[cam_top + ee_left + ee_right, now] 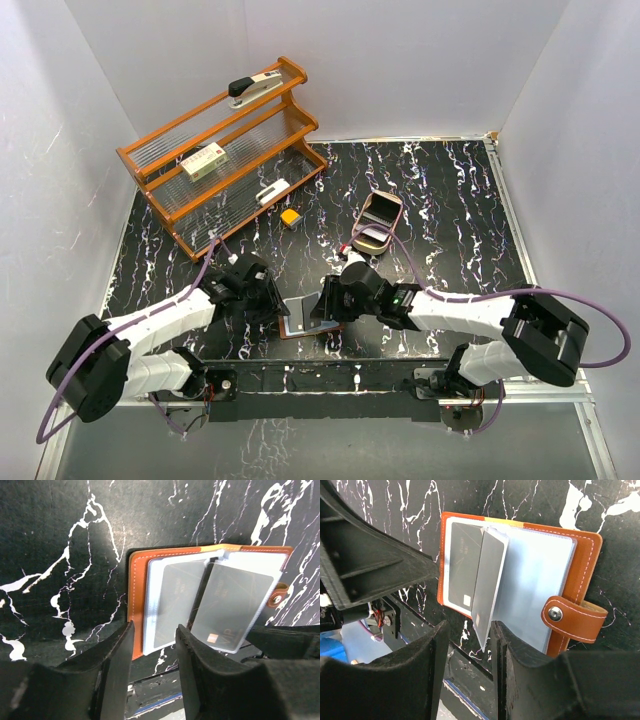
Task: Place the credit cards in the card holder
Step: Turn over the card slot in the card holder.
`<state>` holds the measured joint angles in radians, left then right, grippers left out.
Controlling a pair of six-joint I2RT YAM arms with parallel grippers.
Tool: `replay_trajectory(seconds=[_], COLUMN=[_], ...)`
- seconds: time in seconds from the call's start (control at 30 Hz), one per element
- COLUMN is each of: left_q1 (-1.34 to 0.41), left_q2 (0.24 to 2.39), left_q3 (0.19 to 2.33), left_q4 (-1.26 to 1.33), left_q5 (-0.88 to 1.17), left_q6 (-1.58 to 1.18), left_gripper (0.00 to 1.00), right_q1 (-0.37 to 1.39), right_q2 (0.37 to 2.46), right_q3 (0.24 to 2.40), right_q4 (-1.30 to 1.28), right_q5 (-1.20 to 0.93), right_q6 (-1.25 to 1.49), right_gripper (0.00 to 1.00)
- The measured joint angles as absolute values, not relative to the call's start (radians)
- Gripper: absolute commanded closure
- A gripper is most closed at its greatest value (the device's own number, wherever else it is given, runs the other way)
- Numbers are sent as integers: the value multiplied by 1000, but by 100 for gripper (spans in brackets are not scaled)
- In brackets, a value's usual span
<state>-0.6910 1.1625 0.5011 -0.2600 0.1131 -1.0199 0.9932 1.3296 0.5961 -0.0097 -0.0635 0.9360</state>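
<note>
The card holder [288,331] is a reddish-brown wallet lying open on the black marbled table between my two grippers. It also shows in the left wrist view [138,580] and the right wrist view [582,555], closing tab [575,617] at its edge. Two grey credit cards sit in its clear sleeves: one lies flat [175,602] [462,565], and the other is in a raised leaf [232,605] [487,580]. My left gripper [155,630] [262,300] is open over the wallet's near left corner. My right gripper [470,630] [335,305] is open, with the raised leaf's lower edge between its fingers, close to the right finger [502,635].
A wooden three-tier rack [220,150] stands at the back left with a stapler [255,88] on top. A small yellow-orange block [290,216] and a tan oval tray [380,212] lie behind the wallet. The table's near edge runs just below the wallet.
</note>
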Motion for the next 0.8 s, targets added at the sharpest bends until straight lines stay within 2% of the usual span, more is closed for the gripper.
replay_trajectory(seconds=[0.27,0.5,0.57,0.67,0.8], left_q1=[-691,-691,-691,-691,-691], left_q2=[1151,1153,1161,1187,1232], left_q3=[556,520,495,474,473], left_q4=[-286,-166,-125,-84,-62], left_q5=[107,163,179,195,199], left_q6=[-1033,-1064,-1076,-1087,-1088], left_gripper=[56,56,60,79,87], right_q1=[993,993,993,993,993], right_q2=[1329,1331,1331,1331,1331], right_q3=[586,585,585,585,584], right_q4=[16,40,44,49,50], right_q5=[-77,-82,-83,-83,-84], right_q6=[951,963,968,970,971], right_gripper=[63,63,63,62,62])
